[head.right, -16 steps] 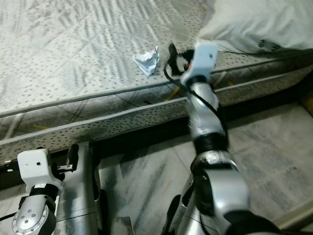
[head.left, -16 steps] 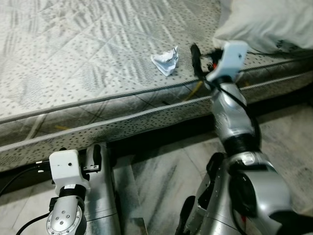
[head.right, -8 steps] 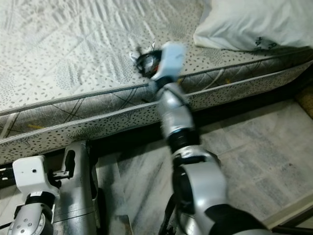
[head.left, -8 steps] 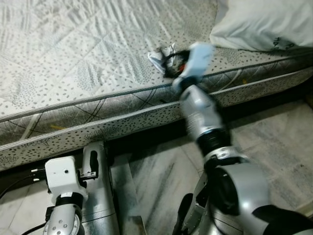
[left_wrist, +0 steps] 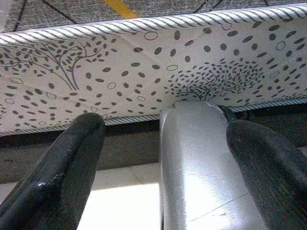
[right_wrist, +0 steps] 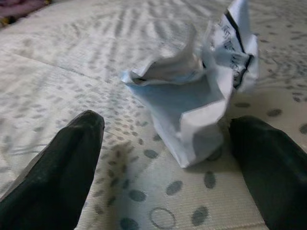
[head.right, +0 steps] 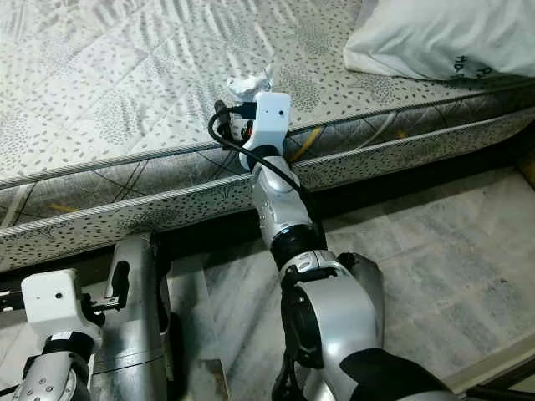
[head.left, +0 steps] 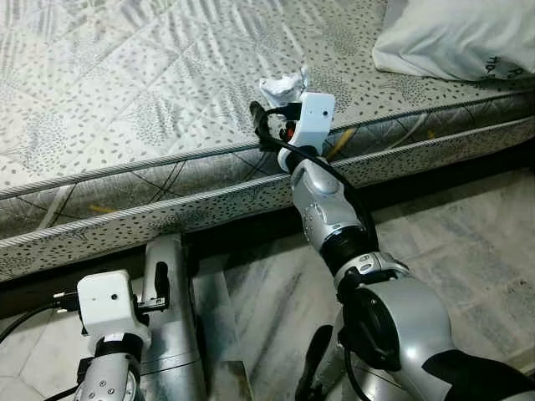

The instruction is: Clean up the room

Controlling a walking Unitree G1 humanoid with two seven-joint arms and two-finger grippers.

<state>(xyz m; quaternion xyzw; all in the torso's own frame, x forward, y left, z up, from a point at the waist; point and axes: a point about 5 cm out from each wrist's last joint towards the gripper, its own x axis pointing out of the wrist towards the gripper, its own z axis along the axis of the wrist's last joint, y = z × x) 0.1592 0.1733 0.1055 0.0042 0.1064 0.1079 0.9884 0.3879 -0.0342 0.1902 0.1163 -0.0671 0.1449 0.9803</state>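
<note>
Crumpled white paper (right_wrist: 192, 100) on the quilted, leaf-printed mattress (head.left: 125, 100) — peaked, no clear long axis. Framed by the right gripper (right_wrist: 168, 143), fingers spread wide. Soft white pillow (head.left: 456, 38) at two o'clock — left gripper (left_wrist: 165, 158) also spread, low by the floor.

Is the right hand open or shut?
Open: the right hand has its two black fingers spread either side of the crumpled paper, not touching it.

One crumpled paper (right_wrist: 192, 103), one pillow (head.left: 456, 38)
</note>
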